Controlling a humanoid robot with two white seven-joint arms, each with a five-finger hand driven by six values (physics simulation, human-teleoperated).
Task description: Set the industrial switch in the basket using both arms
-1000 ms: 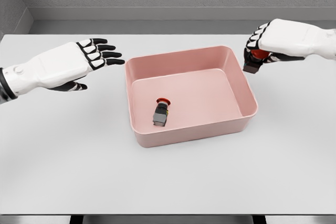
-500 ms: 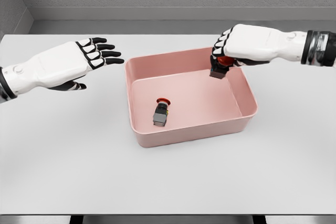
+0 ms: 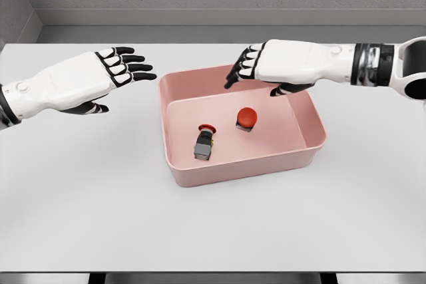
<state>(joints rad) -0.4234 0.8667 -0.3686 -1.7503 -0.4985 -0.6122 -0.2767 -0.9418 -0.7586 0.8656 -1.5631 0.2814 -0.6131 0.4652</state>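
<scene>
right hand [image 3: 256,71] has let go, fingers spread; the second switch [image 3: 246,118] now sits in the basket [image 3: 174,164] beside the first switch [image 3: 204,143].

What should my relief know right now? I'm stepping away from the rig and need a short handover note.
Left hand: open, holding nothing, over the table left of the basket.
Right hand: open, holding nothing, above the basket's back rim.
Things: two switches are in the basket, one lying on its side, one with its red button up.
Done: both visible switches are in the basket.
Left: probably just pulling both arms back; no other switch shows on the table.
</scene>
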